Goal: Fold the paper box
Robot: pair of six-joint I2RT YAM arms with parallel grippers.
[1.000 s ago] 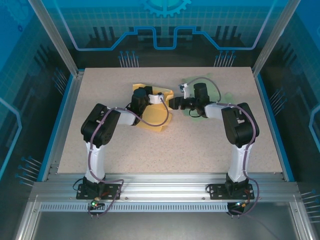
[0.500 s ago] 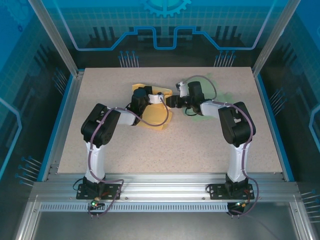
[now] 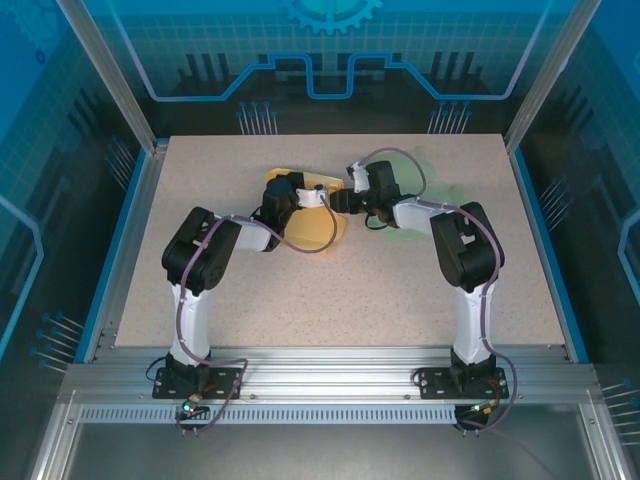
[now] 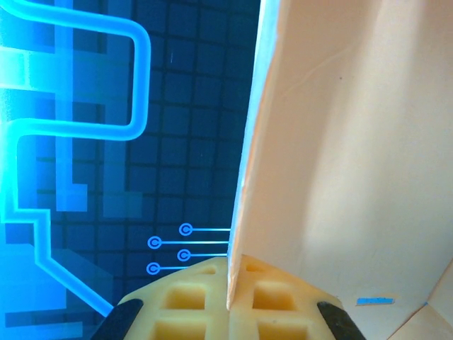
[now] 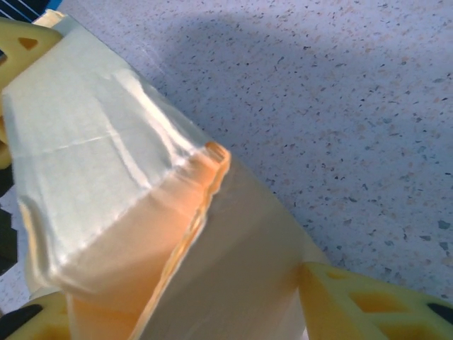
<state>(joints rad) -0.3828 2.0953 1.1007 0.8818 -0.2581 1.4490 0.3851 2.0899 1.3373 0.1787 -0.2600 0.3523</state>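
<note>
The yellow paper box (image 3: pixel 316 233) lies partly folded at the middle back of the table. My left gripper (image 3: pixel 322 193) reaches over it from the left and is shut on the thin edge of one upright panel (image 4: pixel 244 184), which runs between the two pads (image 4: pixel 272 294). From the right, my right gripper (image 3: pixel 341 201) meets the box's right end. In the right wrist view a creased, folded flap of the box (image 5: pixel 106 142) fills the space between the fingers. The right finger (image 5: pixel 354 301) presses against that flap.
The speckled table (image 3: pixel 400 290) stretches wide in front of and beside the box. A faint green patch (image 3: pixel 440 190) marks the surface behind the right arm. Aluminium posts and blue panels wall in the back and sides.
My right gripper has slid left, closer onto the box's right end, and its jaws have narrowed. The left gripper has kept its hold and place.
</note>
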